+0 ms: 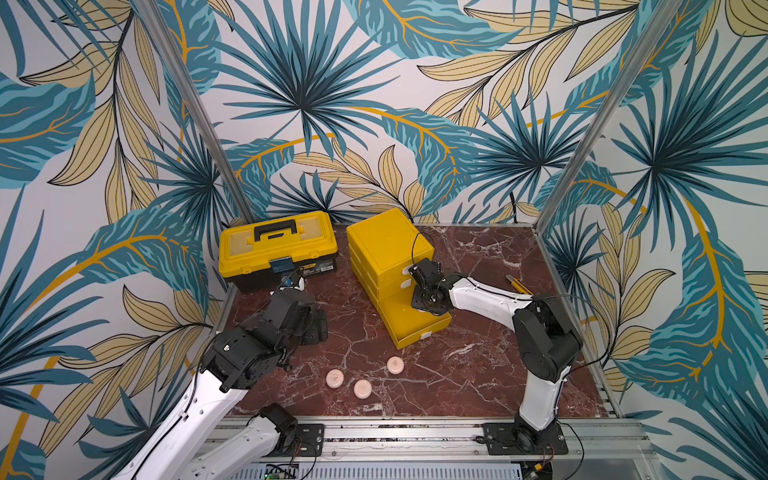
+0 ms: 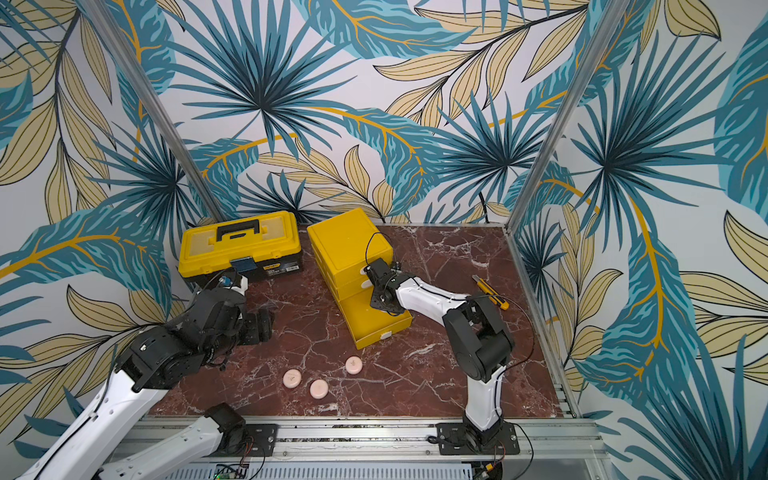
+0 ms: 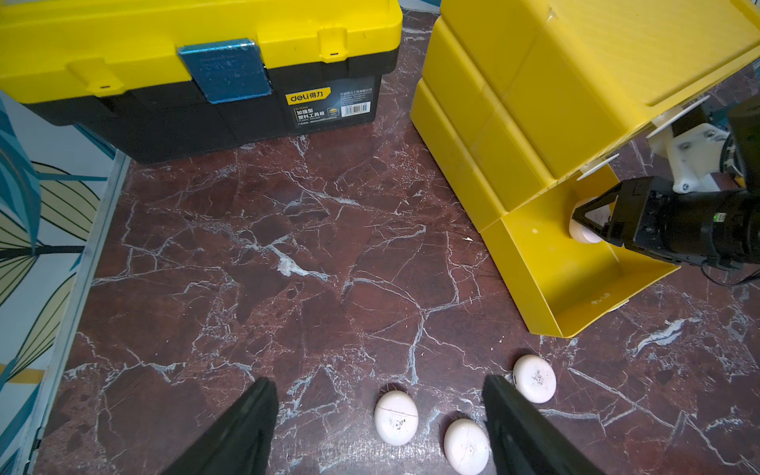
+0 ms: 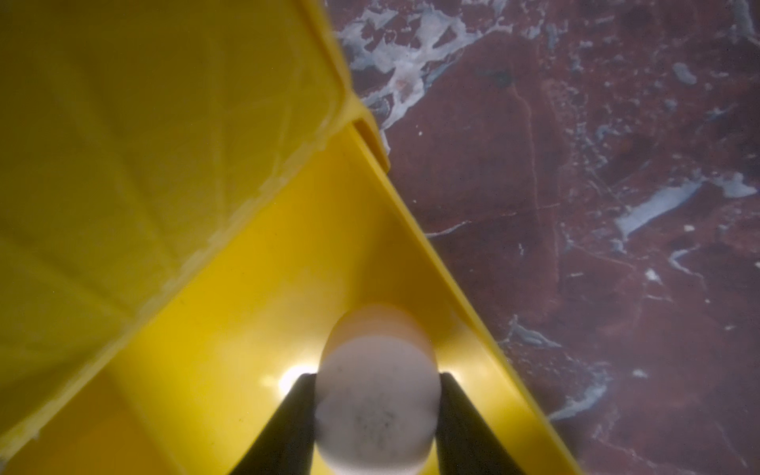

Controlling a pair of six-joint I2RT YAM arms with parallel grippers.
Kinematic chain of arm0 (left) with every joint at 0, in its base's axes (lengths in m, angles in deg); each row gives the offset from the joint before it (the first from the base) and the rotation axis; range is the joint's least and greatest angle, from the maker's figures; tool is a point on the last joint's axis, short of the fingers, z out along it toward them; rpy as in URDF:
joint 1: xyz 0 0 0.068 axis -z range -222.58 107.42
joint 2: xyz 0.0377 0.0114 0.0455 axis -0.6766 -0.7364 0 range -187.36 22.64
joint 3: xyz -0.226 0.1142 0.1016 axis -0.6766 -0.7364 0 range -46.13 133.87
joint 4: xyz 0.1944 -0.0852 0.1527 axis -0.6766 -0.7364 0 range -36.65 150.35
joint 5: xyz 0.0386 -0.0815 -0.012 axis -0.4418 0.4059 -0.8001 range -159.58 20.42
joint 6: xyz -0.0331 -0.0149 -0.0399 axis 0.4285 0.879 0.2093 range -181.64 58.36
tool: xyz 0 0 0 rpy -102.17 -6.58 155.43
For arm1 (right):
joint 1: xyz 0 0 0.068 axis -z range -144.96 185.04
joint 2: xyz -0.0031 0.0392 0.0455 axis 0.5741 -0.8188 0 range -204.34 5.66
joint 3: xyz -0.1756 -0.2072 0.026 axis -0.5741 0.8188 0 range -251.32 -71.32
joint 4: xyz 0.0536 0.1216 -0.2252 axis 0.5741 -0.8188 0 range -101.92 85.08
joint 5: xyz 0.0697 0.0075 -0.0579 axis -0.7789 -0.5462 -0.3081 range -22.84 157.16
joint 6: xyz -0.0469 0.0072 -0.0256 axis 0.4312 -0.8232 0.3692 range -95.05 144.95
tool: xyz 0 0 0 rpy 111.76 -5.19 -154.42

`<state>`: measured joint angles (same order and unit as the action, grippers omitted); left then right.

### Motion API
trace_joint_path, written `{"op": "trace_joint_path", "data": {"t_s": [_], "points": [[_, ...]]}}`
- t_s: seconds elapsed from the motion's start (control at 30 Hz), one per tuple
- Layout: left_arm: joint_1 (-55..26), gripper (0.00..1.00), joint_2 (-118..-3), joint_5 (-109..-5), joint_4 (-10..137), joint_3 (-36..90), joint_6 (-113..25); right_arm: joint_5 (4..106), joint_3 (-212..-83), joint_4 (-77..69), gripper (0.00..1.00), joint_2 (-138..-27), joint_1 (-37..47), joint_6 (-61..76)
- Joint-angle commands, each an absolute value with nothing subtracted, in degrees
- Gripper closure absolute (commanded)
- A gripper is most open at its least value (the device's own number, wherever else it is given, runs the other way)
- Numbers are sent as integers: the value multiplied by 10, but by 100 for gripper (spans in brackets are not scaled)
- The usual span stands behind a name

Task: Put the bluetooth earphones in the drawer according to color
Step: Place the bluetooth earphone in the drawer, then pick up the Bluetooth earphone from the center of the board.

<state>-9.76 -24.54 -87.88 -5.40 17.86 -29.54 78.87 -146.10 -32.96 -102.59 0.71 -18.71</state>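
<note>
While my left jaws hang wide open over the bench [image 1: 478, 357], my right jaws hold a pink earphone case [image 4: 376, 395] over the open bottom drawer [image 3: 530, 263].

A closed yellow toolbox [image 1: 274, 249] with a black base, black handle and blue latch stands just beyond the left claw [image 1: 316, 328], near the back wall. A yellow-and-black utility knife [image 2: 492, 295] lies well to the right of the right claw [image 4: 376, 378], close to the side wall. Both rest on a dark red, white-veined marble-patterned table [image 1: 478, 374]. Behind and beside both claws rises wallpaper [image 1: 299, 104] of teal and tan palm leaves.
</note>
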Motion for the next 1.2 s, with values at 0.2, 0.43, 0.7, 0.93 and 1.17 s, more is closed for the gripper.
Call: {"op": "trace_joint_path", "data": {"t_s": [0.2,0.43,0.7,0.93,1.17], "points": [[-101,16,-235,-880,-71,165,-289,780,-1447,-337,43,-990,8,-183],[-101,16,-255,-819,-52,117,-274,814,-1412,-346,42,-857,7,-177],[-69,15,-304,-748,26,-10,-190,867,-1394,-410,39,-704,6,-159],[-28,12,-336,-740,84,-101,-126,868,-1379,-437,39,-653,6,-164],[-16,12,-394,-747,144,-123,-128,868,-1367,-443,38,-643,7,-163]]}}
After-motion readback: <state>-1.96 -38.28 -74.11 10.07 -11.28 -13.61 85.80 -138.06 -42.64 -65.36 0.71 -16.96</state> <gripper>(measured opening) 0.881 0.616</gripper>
